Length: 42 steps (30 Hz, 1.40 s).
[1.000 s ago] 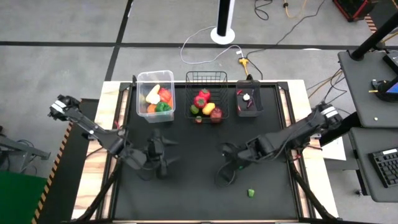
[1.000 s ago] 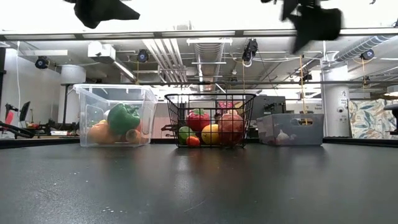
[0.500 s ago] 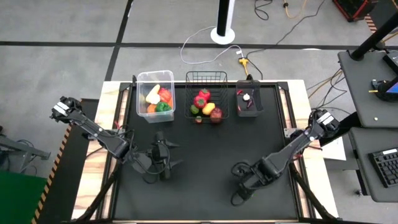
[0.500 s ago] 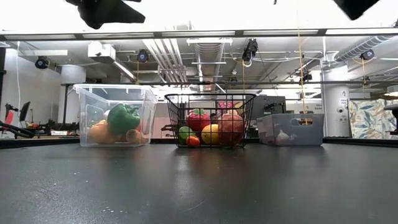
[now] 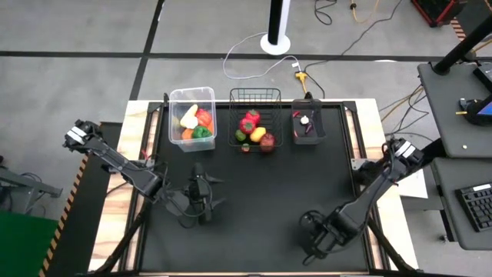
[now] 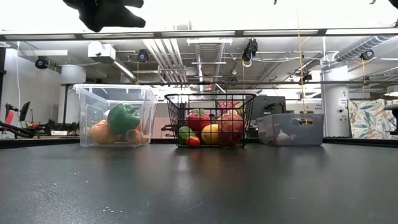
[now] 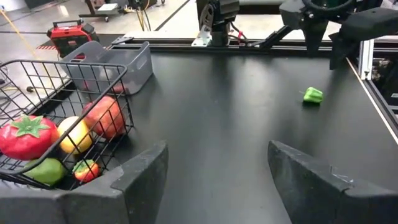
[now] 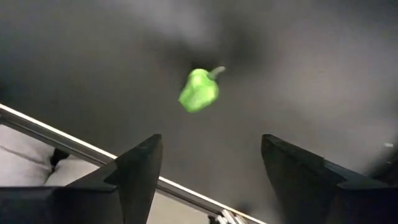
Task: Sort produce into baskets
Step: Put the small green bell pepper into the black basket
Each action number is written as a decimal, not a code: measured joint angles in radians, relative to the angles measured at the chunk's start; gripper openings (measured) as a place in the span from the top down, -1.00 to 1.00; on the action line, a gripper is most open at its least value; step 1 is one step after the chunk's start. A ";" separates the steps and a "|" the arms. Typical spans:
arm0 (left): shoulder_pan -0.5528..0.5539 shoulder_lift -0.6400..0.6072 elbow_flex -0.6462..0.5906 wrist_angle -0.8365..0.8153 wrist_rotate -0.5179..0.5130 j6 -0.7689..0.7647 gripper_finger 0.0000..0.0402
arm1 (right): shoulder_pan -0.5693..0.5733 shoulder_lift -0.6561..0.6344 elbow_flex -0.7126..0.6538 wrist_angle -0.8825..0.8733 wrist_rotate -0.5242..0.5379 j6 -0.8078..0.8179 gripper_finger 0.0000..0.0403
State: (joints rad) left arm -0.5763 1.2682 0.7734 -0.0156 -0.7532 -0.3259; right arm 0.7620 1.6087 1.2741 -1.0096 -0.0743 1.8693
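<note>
The right arm is swinging from the middle of the table toward the near right corner, and its right gripper [image 5: 317, 240] is now hanging over the last loose piece, a little green pepper [image 8: 199, 91] lying alone on the black table [image 5: 261, 192]. In the overhead view the arm is covering the pepper, but both wrist cameras are picking it up fine. The fingers are standing wide apart with nothing between them, and the pepper is sitting out ahead of them, not touched yet. The left gripper [image 5: 198, 198] is waiting left of centre, also spread open and empty. Progress-wise this looks nearly done to me: the clear tub [image 5: 192, 118] at far left is holding a handful of pieces, the wire basket [image 5: 255, 118] in the middle is holding several more, and the small grey bin [image 5: 308, 126] at far right has a couple of small bits in it. So I'm guessing just the one pepper is left to grab and drop in. It's a tiny bright green thing with a short stem, lying on its side, shiny like plastic.
</note>
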 joint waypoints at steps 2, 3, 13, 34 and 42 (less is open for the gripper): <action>0.000 0.001 0.000 0.000 0.000 -0.002 -0.27 | -0.001 0.008 -0.015 0.043 0.003 -0.003 -0.29; 0.000 0.002 0.000 0.000 0.000 -0.004 -0.27 | -0.001 0.015 -0.024 0.064 0.004 -0.007 -0.28; 0.000 0.002 0.000 0.001 0.000 -0.006 -0.27 | -0.013 0.105 -0.052 0.159 -0.012 -0.037 -0.25; 0.000 0.002 -0.001 0.000 0.000 -0.018 -0.27 | -0.058 0.189 -0.060 0.187 -0.057 -0.135 0.16; -0.001 0.002 -0.002 0.000 0.003 -0.043 -0.27 | -0.064 0.181 -0.062 0.185 -0.059 -0.166 0.49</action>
State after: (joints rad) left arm -0.5774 1.2701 0.7719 -0.0151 -0.7501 -0.3685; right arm 0.6984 1.7899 1.2125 -0.8246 -0.1328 1.7037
